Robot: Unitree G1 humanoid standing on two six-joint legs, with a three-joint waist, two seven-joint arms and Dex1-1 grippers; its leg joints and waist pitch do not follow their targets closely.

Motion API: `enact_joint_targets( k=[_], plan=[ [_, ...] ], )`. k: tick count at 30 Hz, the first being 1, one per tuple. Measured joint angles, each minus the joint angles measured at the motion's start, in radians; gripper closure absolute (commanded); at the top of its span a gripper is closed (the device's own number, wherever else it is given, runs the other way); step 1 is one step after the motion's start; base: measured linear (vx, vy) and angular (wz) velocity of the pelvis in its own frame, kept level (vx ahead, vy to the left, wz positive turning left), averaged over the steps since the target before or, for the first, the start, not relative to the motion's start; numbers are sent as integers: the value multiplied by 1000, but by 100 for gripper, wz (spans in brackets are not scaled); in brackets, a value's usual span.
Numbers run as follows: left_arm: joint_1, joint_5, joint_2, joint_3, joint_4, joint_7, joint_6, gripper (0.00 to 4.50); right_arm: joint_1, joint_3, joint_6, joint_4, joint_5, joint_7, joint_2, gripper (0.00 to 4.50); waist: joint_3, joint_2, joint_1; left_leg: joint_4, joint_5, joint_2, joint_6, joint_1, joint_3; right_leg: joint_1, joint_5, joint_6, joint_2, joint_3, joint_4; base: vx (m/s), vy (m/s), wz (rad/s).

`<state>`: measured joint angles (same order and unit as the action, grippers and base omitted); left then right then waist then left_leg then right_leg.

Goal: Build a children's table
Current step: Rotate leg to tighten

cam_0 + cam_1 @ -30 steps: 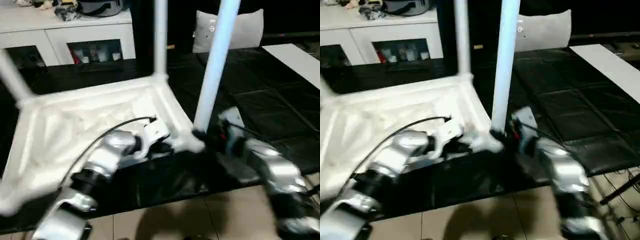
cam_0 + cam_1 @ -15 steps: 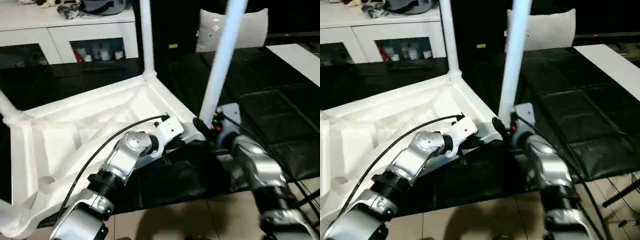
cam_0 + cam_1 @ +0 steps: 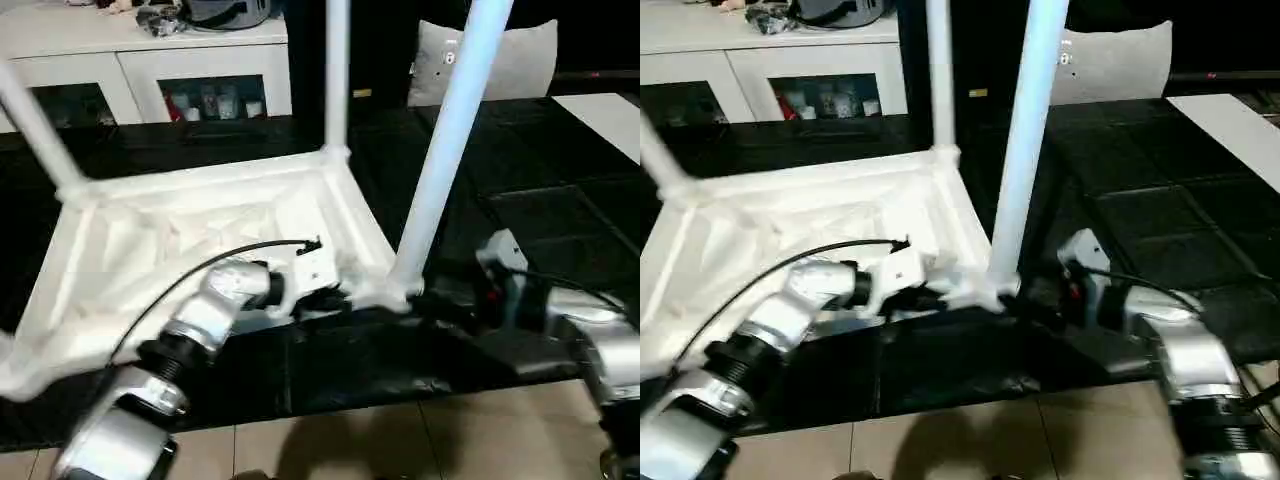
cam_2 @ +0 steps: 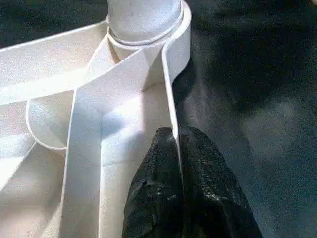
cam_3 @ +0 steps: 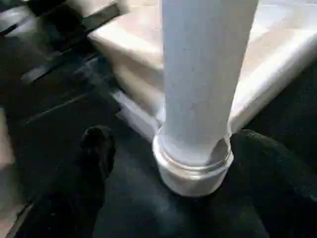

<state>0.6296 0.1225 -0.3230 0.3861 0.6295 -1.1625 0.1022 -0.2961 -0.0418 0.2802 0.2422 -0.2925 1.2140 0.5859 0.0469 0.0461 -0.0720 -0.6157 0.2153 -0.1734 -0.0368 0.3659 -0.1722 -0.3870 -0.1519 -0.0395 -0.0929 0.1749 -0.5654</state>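
Note:
The white table top (image 3: 190, 250) lies upside down on a black mat, ribbed underside up. Four legs stand in its corner sockets: far left (image 3: 35, 125), far right (image 3: 336, 70), near left and near right (image 3: 445, 150). My left gripper (image 3: 338, 298) is on the near rim beside the near-right corner. In the left wrist view its fingers (image 4: 163, 163) are shut on the thin rim wall (image 4: 171, 99), just short of the leg socket (image 4: 143, 25). My right gripper (image 3: 432, 300) sits at the base of the near-right leg (image 5: 208, 74). It is open, with one finger (image 5: 96, 148) on each side of the socket.
A white cabinet with glass doors (image 3: 150, 80), clutter on top, stands at the back. A grey cushion (image 3: 500, 60) leans at the back right, and a white board (image 3: 605, 115) lies on the right. The black mat (image 3: 540, 200) ends at beige floor tiles (image 3: 350, 440) in front.
The view has shifted. My right forearm has swung out to the right, its gripper still at the leg's base. The left gripper keeps its hold on the rim.

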Motion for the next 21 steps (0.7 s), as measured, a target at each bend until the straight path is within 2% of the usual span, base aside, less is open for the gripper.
enact_joint_targets(
  k=[2, 3, 6, 11, 14, 21],
  plan=[
    [5, 0, -21, 11, 0, -50, 31, 450, 0, -10, -4, -2, -10, 44, 10, 43, 0, 0, -11, 0, 0, 0, 0, -1, 0, 0, 0, 0, 0, 0, 0, 0, 0, 0],
    [5, -2, -24, 16, 0, -73, 42, 450, 0, -14, -7, -2, -13, 60, 11, 58, 0, 0, -18, 0, 0, 0, 0, -2, 0, 0, 0, 0, 0, -1, 0, 0, 0, 0],
    [5, -11, -26, 27, -5, -112, 60, 450, -4, -30, -11, -1, -15, 88, 14, 68, 0, 0, -26, 0, 0, 0, 0, -2, 0, 0, 0, 0, 0, 0, 0, 0, 0, 0],
    [4, -30, -59, 50, -22, -197, 90, 450, -15, -83, -4, 0, -27, 199, 43, 122, 0, 0, -33, 0, 0, 0, 0, -3, -1, 0, 0, 0, 0, 0, 0, 0, 0, 0],
    [4, -34, -62, 54, -25, -224, 96, 450, -15, -90, 0, 0, -28, 226, 43, 146, 0, -1, -40, 0, 0, 0, 0, -3, -1, 0, 0, 0, 0, -1, 0, 0, 0, 0],
    [4, -44, -60, 56, -25, -250, 96, 450, -37, -111, -7, 18, -28, 228, 14, 196, 0, -1, -44, 0, 0, 0, 0, -3, -1, 0, 0, 0, 0, -1, 0, 0, 0, 0]
  ],
)
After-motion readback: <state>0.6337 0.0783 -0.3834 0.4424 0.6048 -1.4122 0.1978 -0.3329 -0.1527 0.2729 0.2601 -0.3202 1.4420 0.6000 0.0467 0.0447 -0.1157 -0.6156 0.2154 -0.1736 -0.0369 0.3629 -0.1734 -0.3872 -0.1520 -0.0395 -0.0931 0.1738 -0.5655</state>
